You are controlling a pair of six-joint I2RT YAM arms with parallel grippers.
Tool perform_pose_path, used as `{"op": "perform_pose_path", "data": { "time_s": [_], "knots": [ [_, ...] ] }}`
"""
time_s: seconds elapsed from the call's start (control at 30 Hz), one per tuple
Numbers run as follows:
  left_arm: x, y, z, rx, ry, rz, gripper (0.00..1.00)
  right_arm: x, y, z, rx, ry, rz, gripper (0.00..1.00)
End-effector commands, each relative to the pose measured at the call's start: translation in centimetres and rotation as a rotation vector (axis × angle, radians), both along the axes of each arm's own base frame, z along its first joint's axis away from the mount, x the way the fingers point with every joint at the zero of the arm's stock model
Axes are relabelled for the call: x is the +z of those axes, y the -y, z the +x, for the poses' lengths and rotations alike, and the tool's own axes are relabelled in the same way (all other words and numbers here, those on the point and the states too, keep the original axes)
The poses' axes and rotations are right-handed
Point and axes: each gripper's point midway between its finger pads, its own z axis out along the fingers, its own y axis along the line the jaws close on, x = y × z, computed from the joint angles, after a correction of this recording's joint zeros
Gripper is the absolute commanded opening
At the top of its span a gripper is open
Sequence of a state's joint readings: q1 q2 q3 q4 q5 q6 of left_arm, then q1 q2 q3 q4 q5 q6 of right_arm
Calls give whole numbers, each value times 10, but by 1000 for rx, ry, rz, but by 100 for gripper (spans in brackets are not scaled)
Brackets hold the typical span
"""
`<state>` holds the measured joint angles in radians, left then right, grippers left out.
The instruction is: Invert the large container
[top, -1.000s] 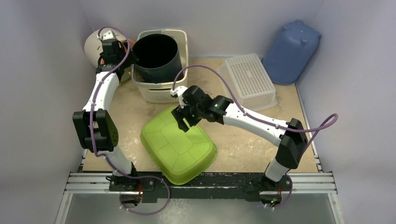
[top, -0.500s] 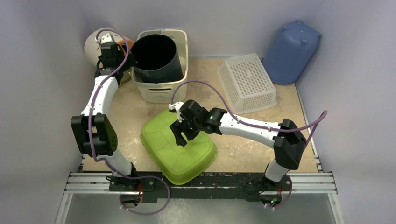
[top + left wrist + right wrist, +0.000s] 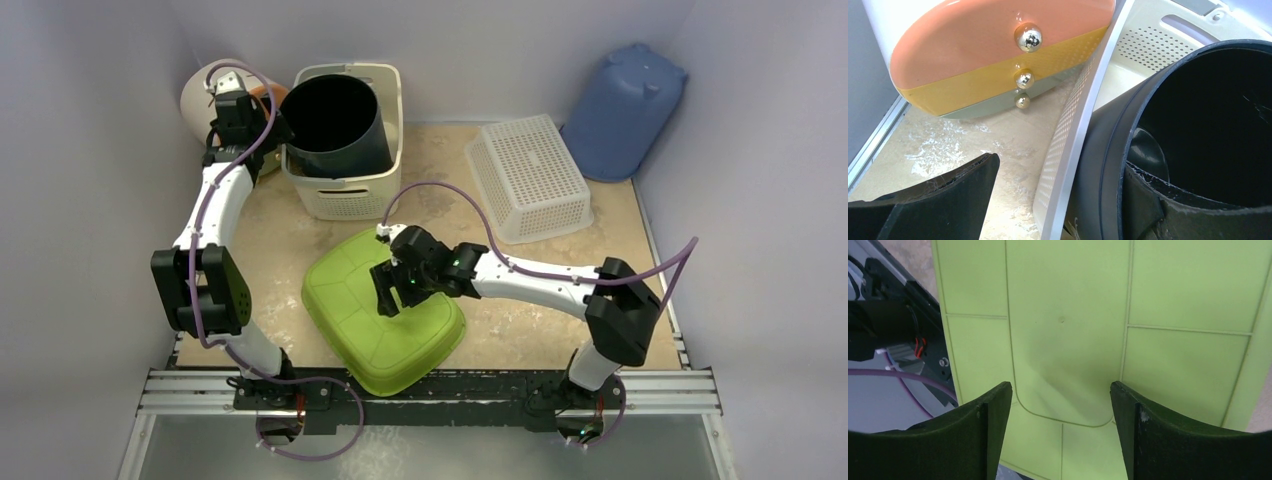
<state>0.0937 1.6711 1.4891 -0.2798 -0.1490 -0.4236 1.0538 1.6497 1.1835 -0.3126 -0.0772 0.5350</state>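
Note:
A lime green basin [image 3: 350,320] lies bottom up on the table at the near middle. Its ribbed base fills the right wrist view [image 3: 1068,315]. My right gripper [image 3: 392,298] hovers just above that base, open and empty [image 3: 1060,390]. A black bucket [image 3: 335,115] stands tilted, mouth up, inside a cream perforated basket [image 3: 345,195] at the back left. My left gripper [image 3: 278,125] is open at their left rim. In the left wrist view [image 3: 1060,162] one finger is outside the basket wall [image 3: 1073,130] and the other inside the bucket [image 3: 1208,115].
A white perforated basket [image 3: 530,175] lies upside down at the back right. A blue tub [image 3: 625,110] leans in the back right corner. A rounded orange, yellow and white container [image 3: 200,95] sits behind the left gripper, close in the left wrist view [image 3: 998,45].
My right gripper has moved towards the near edge, from the basin's far rim to over the middle of its base. The left arm shifted only slightly.

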Motion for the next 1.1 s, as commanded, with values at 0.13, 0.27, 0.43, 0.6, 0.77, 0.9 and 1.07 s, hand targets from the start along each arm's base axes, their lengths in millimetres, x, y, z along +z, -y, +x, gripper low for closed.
{"op": "perform_pose_path", "data": {
  "time_s": [0.13, 0.27, 0.43, 0.6, 0.77, 0.9, 1.07],
  "knots": [
    [10, -18, -20, 42, -7, 49, 80, -76, 131, -5, -335, -108, -431, 79],
    [11, -18, -21, 43, -6, 48, 80, -75, 177, -6, -471, -128, -453, 79],
    [10, -17, -22, 45, 0, 39, 80, -59, 227, 9, -647, -98, -467, 79],
    [9, -16, -21, 43, 1, 32, 80, -34, 245, 30, -737, -46, -498, 81],
    [10, -17, -20, 48, 4, 35, 80, 5, 224, 60, -741, 19, -419, 79],
    [13, -18, -20, 53, 12, 35, 80, 43, 197, 84, -648, 109, -349, 76],
    [15, -18, -18, 59, 25, 26, 80, 65, 150, 79, -497, 145, -312, 74]
  ]
}}
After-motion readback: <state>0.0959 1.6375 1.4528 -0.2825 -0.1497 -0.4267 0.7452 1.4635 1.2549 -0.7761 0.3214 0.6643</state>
